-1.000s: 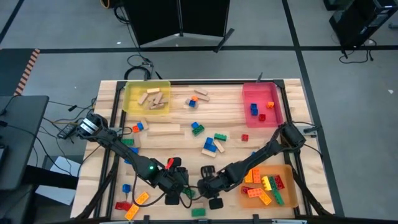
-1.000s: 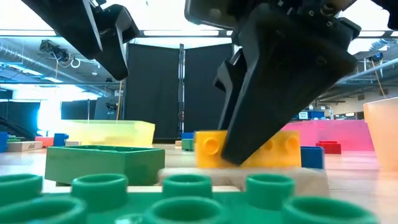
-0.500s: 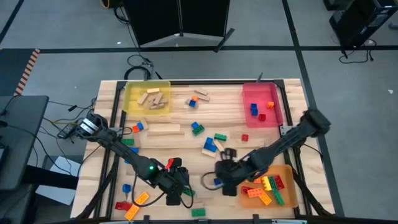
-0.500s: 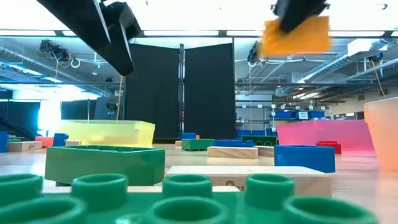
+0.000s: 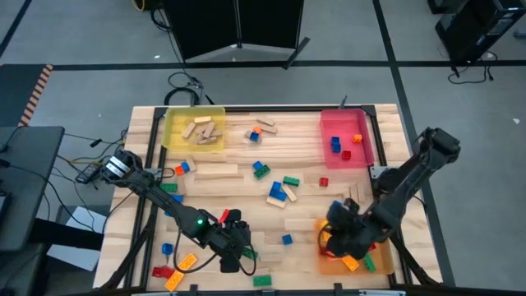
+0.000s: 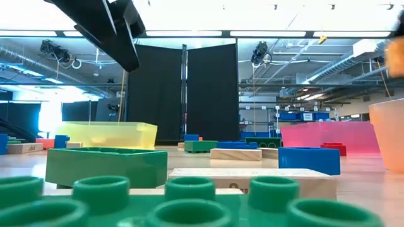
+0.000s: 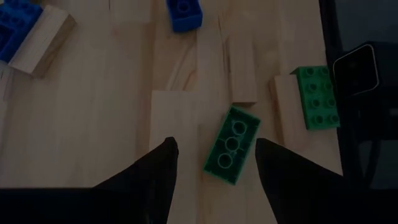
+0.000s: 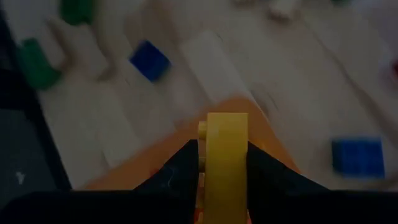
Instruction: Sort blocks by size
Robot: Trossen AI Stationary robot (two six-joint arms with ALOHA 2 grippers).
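The right gripper (image 5: 339,238) now sits over the orange tray (image 5: 380,261) at the lower right of the high view; 1 second ago it was low at the bottom centre, just beside the left gripper (image 5: 234,247), and half a second ago it was midway across. Its fingers are pinched on a yellow brick (image 8: 225,163), held on edge above the tray's rim in the right wrist view. In the low view that brick has gone from the middle of the frame to a blurred sliver at the right edge (image 6: 396,55).

The left gripper has stayed at the bottom centre of the high view, fingers spread and holding nothing, above a green brick (image 7: 231,145) that lies flat on the table (image 5: 304,148). Other blocks remain scattered across the table, some in the yellow tray (image 5: 173,141) and the red tray (image 5: 327,156).
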